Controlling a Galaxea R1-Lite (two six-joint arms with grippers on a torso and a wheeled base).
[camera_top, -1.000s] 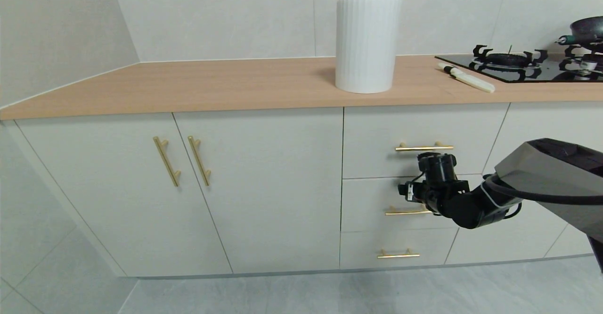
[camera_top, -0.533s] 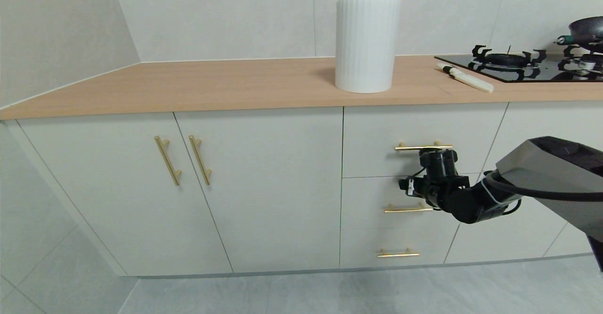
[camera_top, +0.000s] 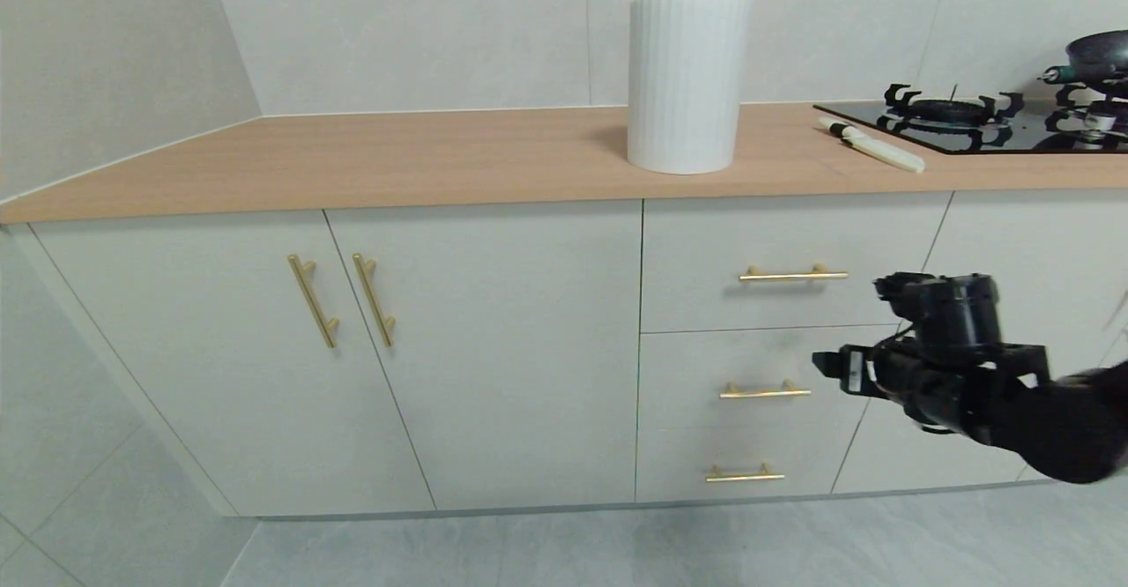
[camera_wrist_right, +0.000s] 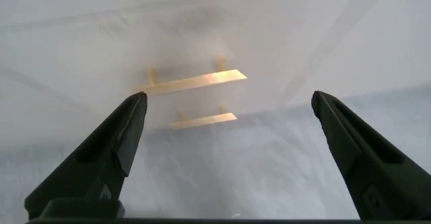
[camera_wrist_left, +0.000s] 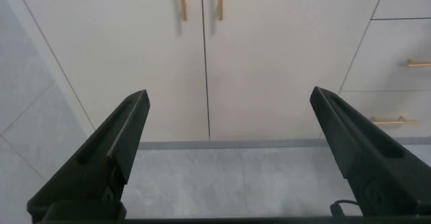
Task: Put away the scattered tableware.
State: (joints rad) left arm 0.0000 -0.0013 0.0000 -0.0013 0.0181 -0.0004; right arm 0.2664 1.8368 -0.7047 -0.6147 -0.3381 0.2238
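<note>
A white knife [camera_top: 872, 148] lies on the wooden counter [camera_top: 397, 159] beside the stove. Left of it stands a tall white ribbed holder [camera_top: 683, 85]. My right gripper [camera_top: 837, 368] hangs in front of the drawer stack, right of the middle drawer's gold handle [camera_top: 765, 390] and apart from it. Its jaws stand open with nothing between them, as the right wrist view [camera_wrist_right: 227, 97] shows, facing two gold handles [camera_wrist_right: 195, 81]. All three drawers are shut. My left gripper [camera_wrist_left: 229, 93] is open and holds nothing, low near the floor, facing the double cabinet doors [camera_wrist_left: 202, 49].
A black gas stove [camera_top: 978, 120] with a dark pan [camera_top: 1097, 51] sits at the counter's right end. Two cabinet doors with gold handles [camera_top: 339, 300] are shut on the left. Grey tiled floor [camera_top: 529, 552] spreads below the cabinets.
My right arm has drawn back to the right and slightly up, away from the top drawer's handle. The drawers stay shut and the knife has not moved.
</note>
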